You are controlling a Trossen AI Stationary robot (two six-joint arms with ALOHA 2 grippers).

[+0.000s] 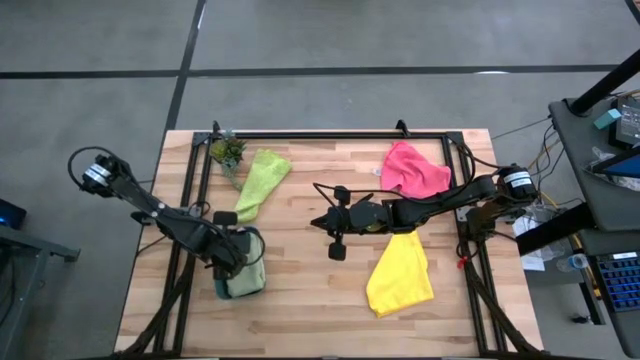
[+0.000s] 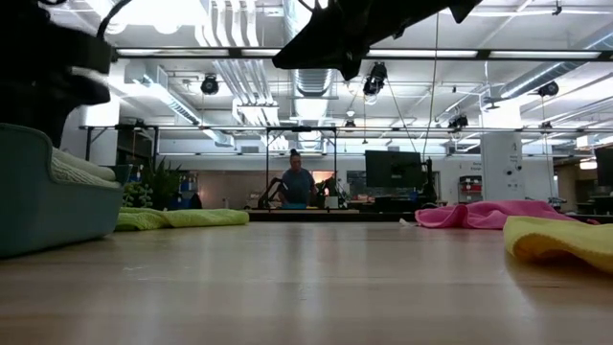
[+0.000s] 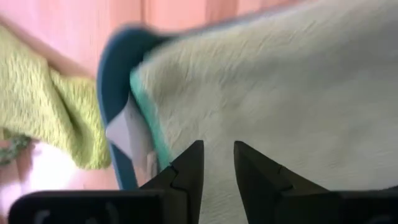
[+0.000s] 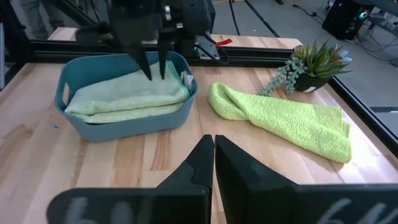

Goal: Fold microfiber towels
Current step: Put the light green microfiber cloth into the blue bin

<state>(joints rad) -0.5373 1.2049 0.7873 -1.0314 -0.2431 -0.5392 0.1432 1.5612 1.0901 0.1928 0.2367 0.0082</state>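
A pale sage green towel [image 4: 124,93] lies folded in the teal tray [image 4: 124,121] at the table's near left. My left gripper [image 3: 217,149] points down over it, a little open; it also shows in the right wrist view [image 4: 155,76]. My right gripper [image 4: 213,146] hovers shut and empty over the table's middle [image 1: 322,218], pointing toward the tray. The lime green towel [image 1: 262,180] lies loosely bunched at the far left. The pink towel [image 1: 412,168] lies crumpled at the far right, and the yellow towel [image 1: 400,275] lies near right. My left gripper's fingertips [image 4: 149,78] stand at the top face of the folded sage towel [image 3: 280,81], coming from above. I cannot tell whether they touch it.
A small potted plant [image 1: 228,152] stands at the far left corner, beside the lime towel. A black frame [image 1: 330,134] runs along the table's far edge and sides. Bare wood [image 1: 310,300] lies between the tray and the yellow towel. A person [image 2: 297,182] stands far off in the room.
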